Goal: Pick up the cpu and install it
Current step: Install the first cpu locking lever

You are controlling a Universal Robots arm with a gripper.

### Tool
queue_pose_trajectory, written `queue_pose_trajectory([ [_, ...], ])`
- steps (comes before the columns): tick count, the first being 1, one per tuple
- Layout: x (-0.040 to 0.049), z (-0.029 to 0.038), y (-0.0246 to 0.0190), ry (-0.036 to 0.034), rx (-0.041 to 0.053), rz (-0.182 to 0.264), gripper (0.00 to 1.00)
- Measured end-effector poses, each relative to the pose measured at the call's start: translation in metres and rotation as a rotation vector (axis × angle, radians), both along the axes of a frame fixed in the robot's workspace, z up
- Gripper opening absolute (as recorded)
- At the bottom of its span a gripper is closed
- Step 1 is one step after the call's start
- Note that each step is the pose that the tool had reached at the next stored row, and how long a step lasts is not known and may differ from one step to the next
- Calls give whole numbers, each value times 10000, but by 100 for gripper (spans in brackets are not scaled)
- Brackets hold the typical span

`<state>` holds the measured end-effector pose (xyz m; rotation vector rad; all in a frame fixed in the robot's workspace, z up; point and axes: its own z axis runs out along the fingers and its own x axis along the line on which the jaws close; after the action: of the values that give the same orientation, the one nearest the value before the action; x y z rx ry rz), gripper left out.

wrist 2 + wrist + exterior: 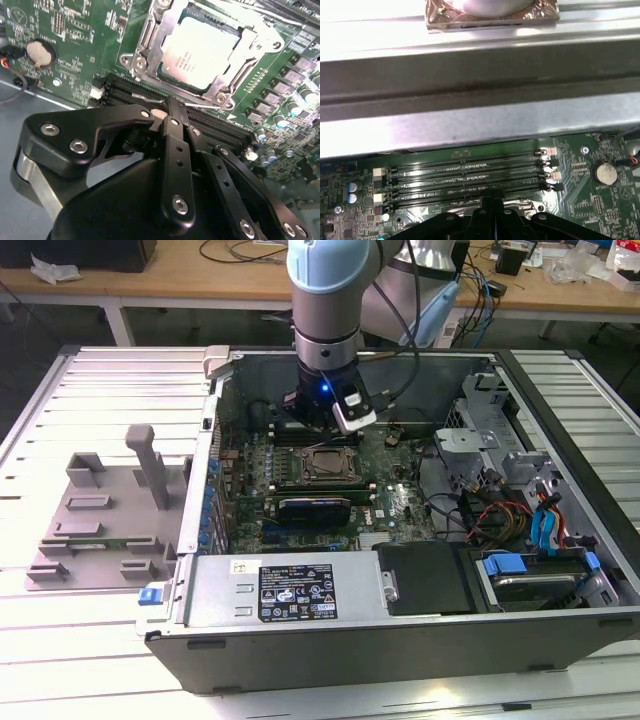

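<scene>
Shows the cpu [200, 52] lying flat inside the silver metal socket frame [150, 37] on the motherboard [75, 30], silver top up and square to the frame's edges, so probably seated rather than just dropped in. Looks from the exterior view like the same spot, mid-board within the open computer case [400, 640]. Finds the gripper [170, 107] hanging just beside the socket, above the memory slots [465, 175], apart from the chip and not touching it. Has the fingers [176, 145] drawn together to a narrow tip with nothing between them, which suits a hand that has let its load go. Leaves the grey tray [100, 530] well apart, outside the case on the exterior view's left
</scene>
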<state>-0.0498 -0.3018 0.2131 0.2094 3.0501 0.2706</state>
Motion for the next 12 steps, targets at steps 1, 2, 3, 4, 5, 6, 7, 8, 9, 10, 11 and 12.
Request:
queue_pose_trajectory([
  [1,1,-4,0,0,-32,-142,11],
  [2,1,-4,1,2,-43,-195,11],
  [3,1,-4,0,2,-45,-203,11],
  [4,1,-4,1,2,-46,-203,11],
  [5,1,-4,1,1,-46,-204,11],
  [6,0,-5,1,-12,-45,-220,11],
  [7,1,-10,1,-76,-56,-367,11],
  [8,1,-12,1,-94,-65,-449,11],
  [9,1,-12,1,-108,-68,-530,11],
  [10,1,-13,2,-113,-68,-579,11],
  [11,0,-13,7,-114,-69,-595,11],
  [12,0,-12,28,-113,-70,-595,11],
])
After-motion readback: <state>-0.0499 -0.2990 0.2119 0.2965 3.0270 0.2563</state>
